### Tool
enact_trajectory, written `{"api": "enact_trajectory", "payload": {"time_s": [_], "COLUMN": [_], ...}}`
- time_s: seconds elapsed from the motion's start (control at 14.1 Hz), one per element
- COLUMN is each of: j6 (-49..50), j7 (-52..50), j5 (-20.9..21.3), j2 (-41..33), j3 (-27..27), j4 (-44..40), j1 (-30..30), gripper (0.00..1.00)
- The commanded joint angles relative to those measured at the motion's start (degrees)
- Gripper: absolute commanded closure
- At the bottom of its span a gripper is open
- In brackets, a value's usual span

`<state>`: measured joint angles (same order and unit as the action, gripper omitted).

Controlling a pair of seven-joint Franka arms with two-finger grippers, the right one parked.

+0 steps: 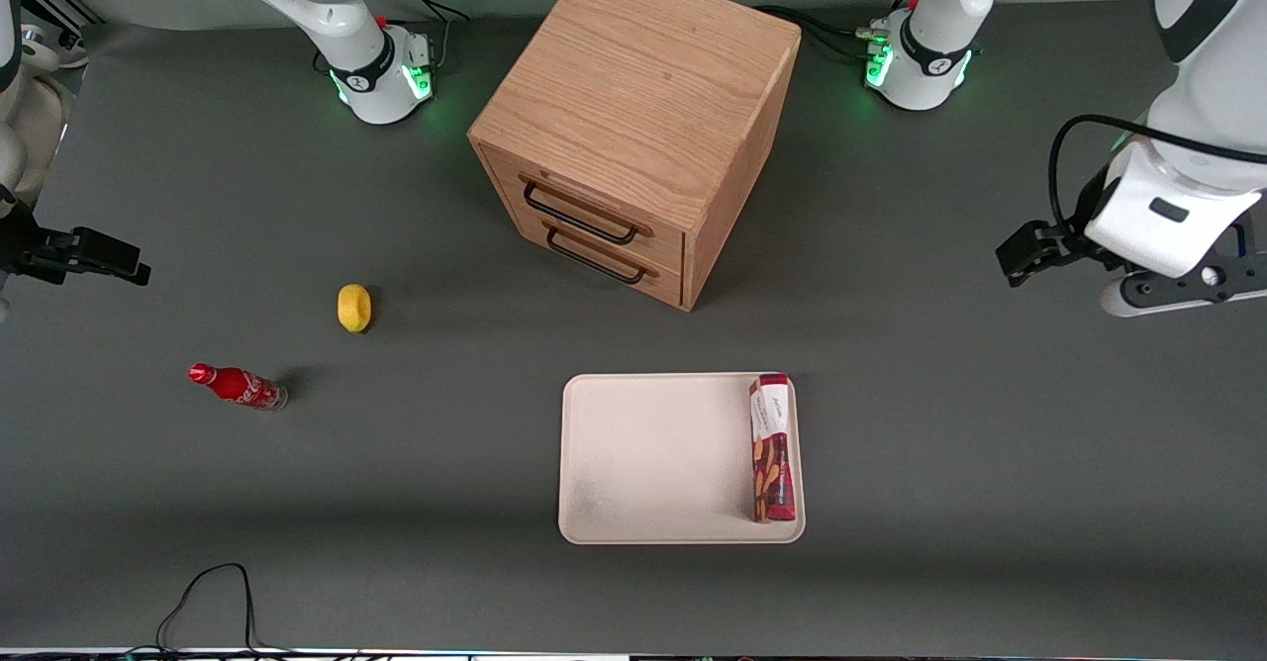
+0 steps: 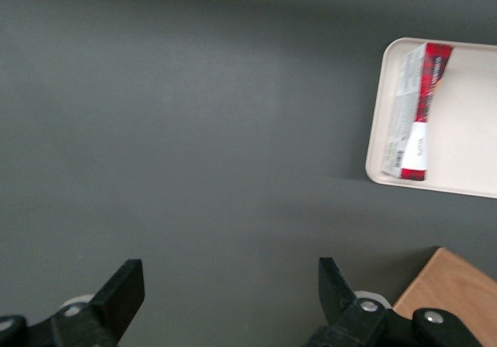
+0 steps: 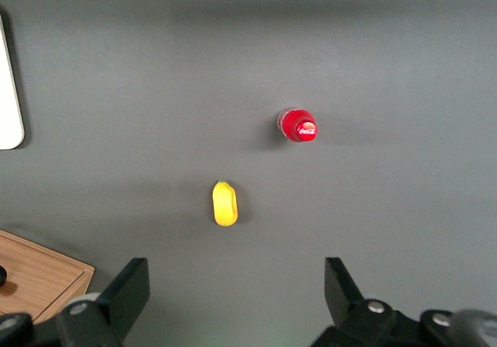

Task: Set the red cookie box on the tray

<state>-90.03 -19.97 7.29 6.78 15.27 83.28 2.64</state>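
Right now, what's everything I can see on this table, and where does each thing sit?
cookie box: one, red with a white end, lying in the tray along its edge toward the working arm's end.
tray: one, pale cream, on the table nearer the front camera than the cabinet.
cabinet: one, wooden, two drawers with dark handles, mid-table.
lemon: one, yellow, toward the parked arm's end of the table.
bottle: one, red with white lettering, nearer the front camera than the lemon.
table: one, dark grey.
cable: one, black, at the table's edge nearest the front camera.
gripper: one, black fingers, open and empty, hovering over bare table at the working arm's end.
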Motion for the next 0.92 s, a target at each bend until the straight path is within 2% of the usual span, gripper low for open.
{"api": "enact_trajectory", "payload": {"time_s": [0.0,0.28,0.42,0.57,0.85], "j6": [-2.3,-4.8,-4.8,-4.8,-4.8], "j7": [3.8,7.0,9.0,12.0,11.5], "j5": [-1.3,-4.2,-4.4,-7.1,-7.6], "j2": [-4.1,-6.4,-6.3,-6.3,-5.9], "j3": [0.0,-8.5,-10.2,-13.5,-14.0], "j4": [5.5,8.7,8.7,8.7,8.2], "j1": [3.2,-0.7,-1.8,-3.2,-3.1], "gripper": [0.00,0.00,0.00,0.00,0.00]}}
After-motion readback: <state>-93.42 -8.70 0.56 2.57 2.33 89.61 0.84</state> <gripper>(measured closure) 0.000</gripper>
